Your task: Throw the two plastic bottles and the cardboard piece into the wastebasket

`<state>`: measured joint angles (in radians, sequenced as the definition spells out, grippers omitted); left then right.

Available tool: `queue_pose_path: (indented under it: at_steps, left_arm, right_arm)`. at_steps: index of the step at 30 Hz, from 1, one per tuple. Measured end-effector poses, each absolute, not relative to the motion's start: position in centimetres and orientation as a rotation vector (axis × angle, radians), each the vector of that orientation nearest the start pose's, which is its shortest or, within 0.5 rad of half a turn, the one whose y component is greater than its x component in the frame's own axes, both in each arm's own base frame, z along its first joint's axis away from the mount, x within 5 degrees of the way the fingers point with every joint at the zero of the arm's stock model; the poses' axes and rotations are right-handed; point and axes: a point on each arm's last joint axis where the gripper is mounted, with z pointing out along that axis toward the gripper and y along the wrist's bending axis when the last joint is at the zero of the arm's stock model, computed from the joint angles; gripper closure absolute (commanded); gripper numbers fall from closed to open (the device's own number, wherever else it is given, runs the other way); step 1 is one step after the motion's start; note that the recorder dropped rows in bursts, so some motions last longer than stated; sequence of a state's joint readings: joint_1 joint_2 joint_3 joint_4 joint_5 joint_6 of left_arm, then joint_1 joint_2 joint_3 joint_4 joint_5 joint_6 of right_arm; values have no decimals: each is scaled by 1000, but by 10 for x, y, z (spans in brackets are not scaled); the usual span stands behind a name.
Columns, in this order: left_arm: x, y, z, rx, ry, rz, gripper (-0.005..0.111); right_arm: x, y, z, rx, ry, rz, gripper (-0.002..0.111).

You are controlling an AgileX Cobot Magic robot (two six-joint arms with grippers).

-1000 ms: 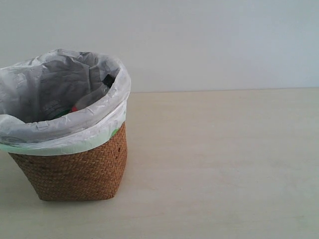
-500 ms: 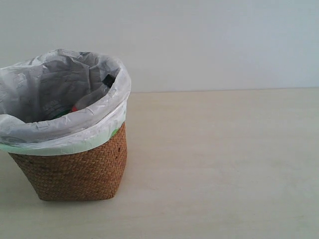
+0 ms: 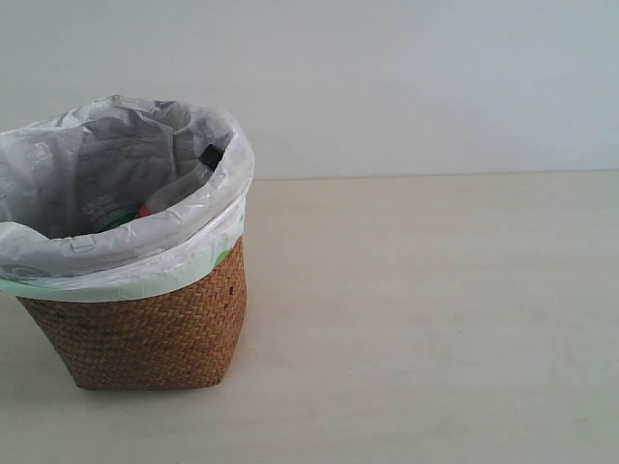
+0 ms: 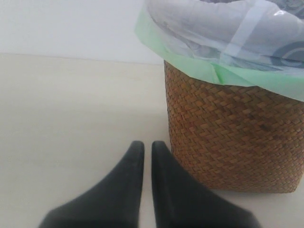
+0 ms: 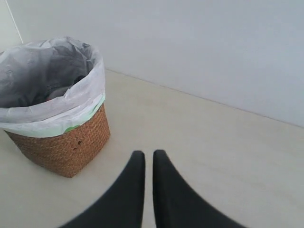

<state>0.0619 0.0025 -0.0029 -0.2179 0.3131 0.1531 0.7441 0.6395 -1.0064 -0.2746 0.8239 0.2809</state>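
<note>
The brown wicker wastebasket [image 3: 145, 329] with its white bag liner stands on the left of the table. Inside it the slim clear bottle [image 3: 184, 186] leans against the liner, black cap up, with a bit of its red label showing. A sliver of green [image 3: 121, 220] lies beside it; I cannot tell what it belongs to. The cardboard piece is hidden. My left gripper [image 4: 144, 145] is shut and empty, low beside the wastebasket [image 4: 232, 137]. My right gripper [image 5: 145, 154] is also shut and empty, well away from the wastebasket [image 5: 66, 145]. Neither gripper shows in the exterior view.
The pale wooden table [image 3: 435, 319] stretches to the right of the basket, with a plain light wall [image 3: 435, 87] behind it. No other objects show on the table.
</note>
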Motion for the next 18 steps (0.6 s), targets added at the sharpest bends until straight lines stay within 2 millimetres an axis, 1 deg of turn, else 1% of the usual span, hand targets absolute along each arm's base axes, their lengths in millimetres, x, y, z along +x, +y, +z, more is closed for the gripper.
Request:
queue_pose_path:
  at_steps: [1,5,8,11,18]
  left_arm:
    - [54,-3,186,-56,1788,-54,101]
    - [54,-3,186,-56,1788,-54,101]
    - [54,-3,186,-56,1788,-54,101]
    - [54,-3,186,-56,1788,-54,101]
    - [54,-3,186,-56,1788,-54,101]
  right_arm:
    - [74,43,417,-481,1851,378,106]
    - [57,28,405,-466,1820,391,106]
    - [48,19,394,-449,1830,400,106]
    - [38,10,387,-428,1851,424,106]
    - [33,6,387,-414,1841,437,106]
